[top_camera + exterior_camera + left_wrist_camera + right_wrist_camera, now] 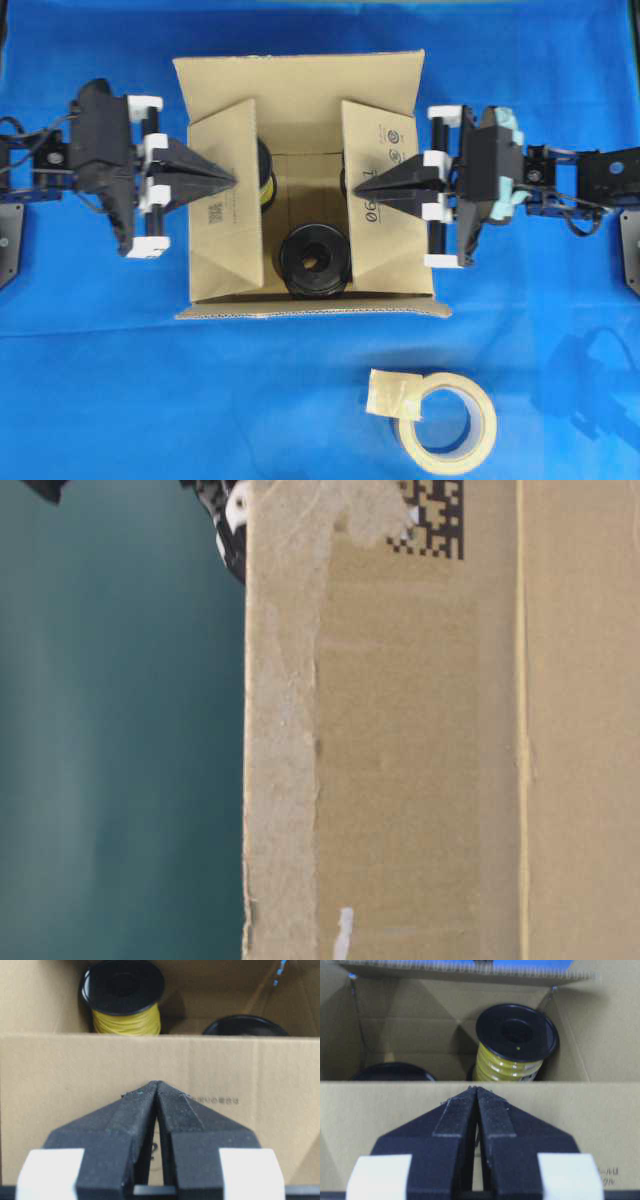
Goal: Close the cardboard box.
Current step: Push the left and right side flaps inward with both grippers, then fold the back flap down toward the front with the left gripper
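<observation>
The cardboard box [300, 95] stands open in the middle of the blue cloth, and its brown wall [420, 760] fills the table-level view. My left gripper [230, 183] is shut with nothing in it, its tip against the left side flap [222, 225], which leans inward. My right gripper [358, 188] is shut and empty too, its tip on the right side flap [385, 235], also tilted inward. In the wrist views each shut tip, left [157, 1083] and right [477, 1088], rests on a flap face, left [60, 1085] and right [600, 1120]. The back flap stands open.
Inside the box are a yellow wire spool [266, 185] [126, 1002] [512, 1047] and a black spool [315, 262] [245, 1025]. A roll of beige tape [452, 420] lies on the cloth in front of the box, right of centre.
</observation>
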`<action>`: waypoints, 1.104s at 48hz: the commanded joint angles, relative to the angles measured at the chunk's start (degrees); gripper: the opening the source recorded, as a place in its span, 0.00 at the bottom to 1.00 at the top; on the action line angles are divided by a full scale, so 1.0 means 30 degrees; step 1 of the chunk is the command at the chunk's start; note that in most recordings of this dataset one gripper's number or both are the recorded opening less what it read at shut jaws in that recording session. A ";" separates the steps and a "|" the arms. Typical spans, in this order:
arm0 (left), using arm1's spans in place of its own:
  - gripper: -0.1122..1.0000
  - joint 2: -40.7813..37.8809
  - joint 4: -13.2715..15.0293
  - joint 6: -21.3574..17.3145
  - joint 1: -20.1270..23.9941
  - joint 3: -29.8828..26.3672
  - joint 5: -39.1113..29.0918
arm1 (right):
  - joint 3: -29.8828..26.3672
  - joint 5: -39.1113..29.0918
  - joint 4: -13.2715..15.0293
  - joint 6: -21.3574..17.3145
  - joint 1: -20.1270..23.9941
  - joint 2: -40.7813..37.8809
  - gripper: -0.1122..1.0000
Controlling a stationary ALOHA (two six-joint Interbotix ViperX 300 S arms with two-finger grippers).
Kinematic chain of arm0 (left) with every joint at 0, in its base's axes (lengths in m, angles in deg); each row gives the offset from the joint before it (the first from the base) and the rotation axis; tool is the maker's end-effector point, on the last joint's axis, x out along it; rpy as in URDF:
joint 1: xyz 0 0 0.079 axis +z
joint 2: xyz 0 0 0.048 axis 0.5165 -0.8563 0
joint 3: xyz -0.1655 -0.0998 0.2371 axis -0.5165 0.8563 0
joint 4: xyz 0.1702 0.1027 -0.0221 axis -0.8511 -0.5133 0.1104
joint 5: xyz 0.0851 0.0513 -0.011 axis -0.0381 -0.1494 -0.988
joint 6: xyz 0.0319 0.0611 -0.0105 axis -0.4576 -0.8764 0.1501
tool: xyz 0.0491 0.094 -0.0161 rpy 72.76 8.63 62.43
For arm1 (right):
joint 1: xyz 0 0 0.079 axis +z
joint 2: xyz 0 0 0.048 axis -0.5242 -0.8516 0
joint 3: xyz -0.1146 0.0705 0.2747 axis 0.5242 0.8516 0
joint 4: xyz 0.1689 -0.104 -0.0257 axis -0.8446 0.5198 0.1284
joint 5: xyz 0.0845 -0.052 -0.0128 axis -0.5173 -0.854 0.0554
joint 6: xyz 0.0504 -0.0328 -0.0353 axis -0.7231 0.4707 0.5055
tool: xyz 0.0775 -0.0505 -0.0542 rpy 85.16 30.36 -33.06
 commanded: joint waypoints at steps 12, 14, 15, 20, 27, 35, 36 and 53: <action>0.10 -0.3369 0.0029 0.0117 0.0146 -0.1699 0.0439 | -0.0029 0.0205 -0.0293 -0.0322 -0.0088 -0.1201 0.10; 0.10 -0.3809 0.0029 0.0146 0.0146 -0.1816 0.0557 | 0.0029 0.0322 -0.0410 -0.0352 -0.0088 -0.1436 0.10; 0.10 -0.3984 0.0029 0.0176 0.0146 -0.1904 0.0586 | 0.0059 0.0352 -0.0498 -0.0352 -0.0117 -0.1523 0.10; 0.10 -0.4746 0.0059 0.0234 0.0146 -0.2139 0.0850 | 0.0117 0.0469 -0.0791 -0.0352 -0.0117 -0.1875 0.10; 0.10 -0.5156 0.0059 0.0293 0.0117 -0.2578 0.0967 | 0.0117 0.0469 -0.0791 -0.0352 -0.0088 -0.1846 0.10; 0.10 -0.5596 0.0059 0.0088 0.0293 -0.3428 0.1318 | 0.0059 0.0469 -0.0791 -0.0322 -0.0117 -0.1875 0.10; 0.10 -0.5742 0.0059 0.0000 0.0322 -0.3691 0.1377 | 0.0029 0.0469 -0.0791 -0.0322 -0.0117 -0.1875 0.10; 0.10 -0.7500 0.0059 -0.1230 0.1699 -0.7178 0.1406 | 0.0059 0.0469 -0.0791 -0.0322 -0.0117 -0.1846 0.10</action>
